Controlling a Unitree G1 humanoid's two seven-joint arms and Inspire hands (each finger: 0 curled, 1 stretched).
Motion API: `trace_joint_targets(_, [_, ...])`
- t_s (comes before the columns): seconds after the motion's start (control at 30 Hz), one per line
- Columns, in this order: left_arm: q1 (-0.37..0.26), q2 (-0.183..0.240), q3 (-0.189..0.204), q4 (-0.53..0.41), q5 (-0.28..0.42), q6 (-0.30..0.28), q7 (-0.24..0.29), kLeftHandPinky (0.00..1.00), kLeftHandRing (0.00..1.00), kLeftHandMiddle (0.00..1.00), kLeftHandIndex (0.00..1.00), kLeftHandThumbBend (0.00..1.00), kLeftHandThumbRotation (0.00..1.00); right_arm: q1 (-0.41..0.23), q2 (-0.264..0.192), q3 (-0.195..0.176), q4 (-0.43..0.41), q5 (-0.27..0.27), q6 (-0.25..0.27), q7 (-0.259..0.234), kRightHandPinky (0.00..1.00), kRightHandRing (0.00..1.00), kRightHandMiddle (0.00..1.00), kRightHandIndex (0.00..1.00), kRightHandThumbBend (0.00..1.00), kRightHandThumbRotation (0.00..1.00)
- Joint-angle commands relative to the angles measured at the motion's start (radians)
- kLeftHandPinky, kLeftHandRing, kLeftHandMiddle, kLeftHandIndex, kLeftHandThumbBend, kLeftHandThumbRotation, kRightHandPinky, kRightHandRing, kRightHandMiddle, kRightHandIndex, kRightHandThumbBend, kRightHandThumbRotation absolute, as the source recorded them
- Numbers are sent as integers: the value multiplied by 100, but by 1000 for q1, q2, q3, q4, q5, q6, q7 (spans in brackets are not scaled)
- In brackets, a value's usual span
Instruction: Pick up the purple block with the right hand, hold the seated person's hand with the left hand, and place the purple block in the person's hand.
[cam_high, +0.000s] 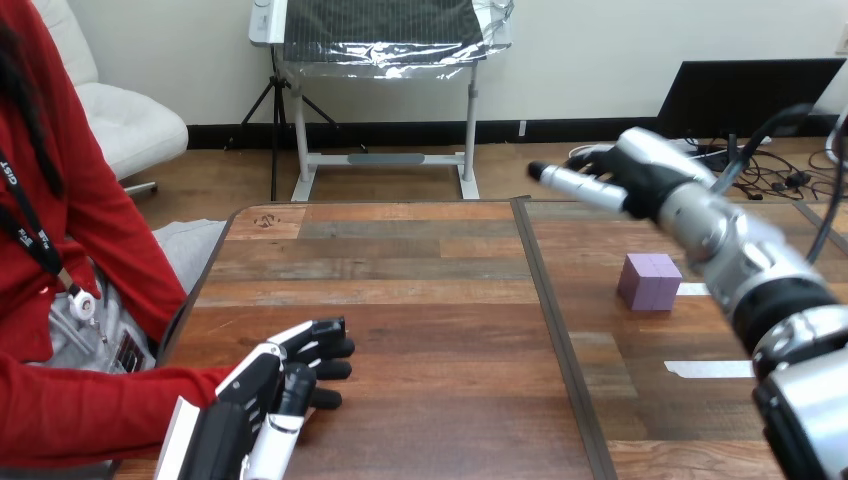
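**Q:** Two hands are marked; why does each sit where it does?

**A:** Right hand (628, 172): raised above and beyond the purple block (650, 281), released, with one digit stretched straight out to the block's left and nothing in its grasp. Judged reading: it is poised ahead of the pick-up, so the block rests untouched on the wooden table (420, 290), with a strip of white tape (692, 289) just to its right.
Left hand (262, 385): raised over the table, well to the left of the block and nearer the robot, set against the end of the person's red sleeve (110, 410). Judged reading: it is stationed where the person's hand is to be held, which would keep that hand steady for receiving the block.

**Q:** What cannot be read?

**A:** The person's hand is hidden, possibly beneath the left hand. Whether that hand grasps anything cannot be told. The right hand's remaining digits are hard to make out, so its open pose is probable, not certain. The sleeve, far left of the block, is cut off at the view's lower edge. The block's underside and far faces are turned away.
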Motion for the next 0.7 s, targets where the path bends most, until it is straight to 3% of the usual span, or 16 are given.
trace_joint_targets(0.0, [-77, -6, 20, -17, -22, -29, -2, 62, 71, 74, 75, 43, 94, -122, -54, 13, 8, -15, 18, -40, 76, 84, 87, 87, 69, 100])
trace_joint_targets(0.67, [-70, -12, 27, -34, -20, -22, 2, 59, 69, 72, 73, 39, 91, -79, -70, 34, 20, -32, 57, -25, 77, 86, 88, 87, 68, 100])
